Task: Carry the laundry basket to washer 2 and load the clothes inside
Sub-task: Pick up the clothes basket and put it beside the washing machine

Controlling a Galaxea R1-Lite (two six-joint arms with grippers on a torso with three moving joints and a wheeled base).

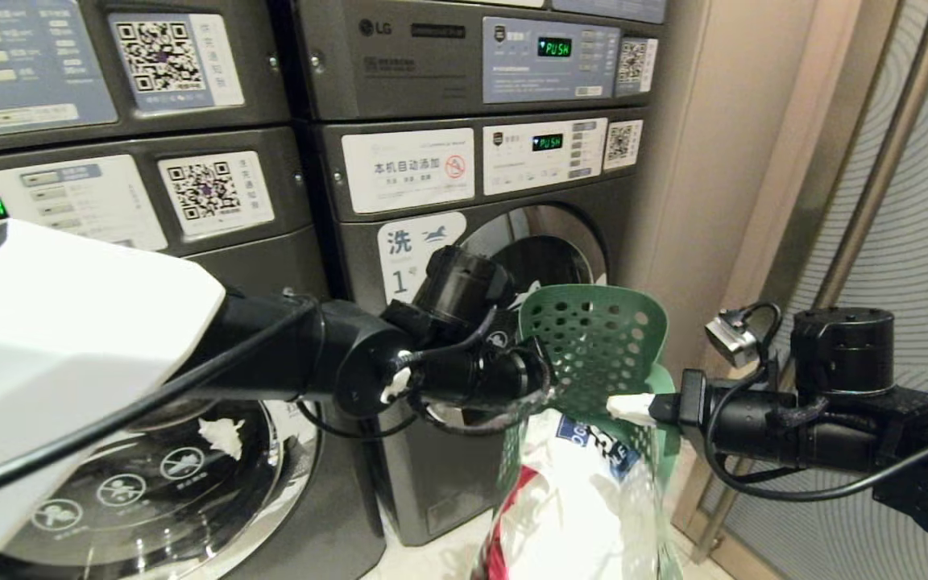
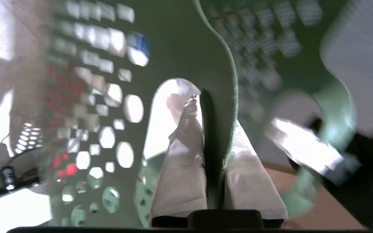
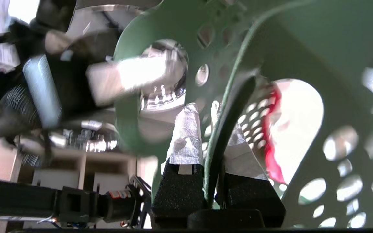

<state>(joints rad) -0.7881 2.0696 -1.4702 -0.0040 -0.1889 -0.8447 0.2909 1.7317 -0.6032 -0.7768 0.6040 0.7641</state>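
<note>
I hold the green perforated laundry basket (image 1: pixel 597 338) up between both arms, tipped on end, in front of the grey machine labelled 1 (image 1: pixel 420 254). My left gripper (image 1: pixel 538 374) is shut on one looped handle, with the green rim (image 2: pixel 219 106) pinched between its wrapped fingers (image 2: pixel 186 155). My right gripper (image 1: pixel 629 408) is shut on the other handle (image 3: pixel 219 136). The clothes (image 1: pixel 585 499) sag at the basket's low end: a white one with a blue patch and a red one (image 3: pixel 272 139). No label with a 2 shows, so I cannot tell which machine is washer 2.
A second grey machine at lower left has a round glass door (image 1: pixel 158 483) with pictograms and a white scrap behind it. Stacked control panels (image 1: pixel 548 60) read PUSH. A beige wall (image 1: pixel 722 161) and a ribbed panel (image 1: pixel 915 242) close in on the right.
</note>
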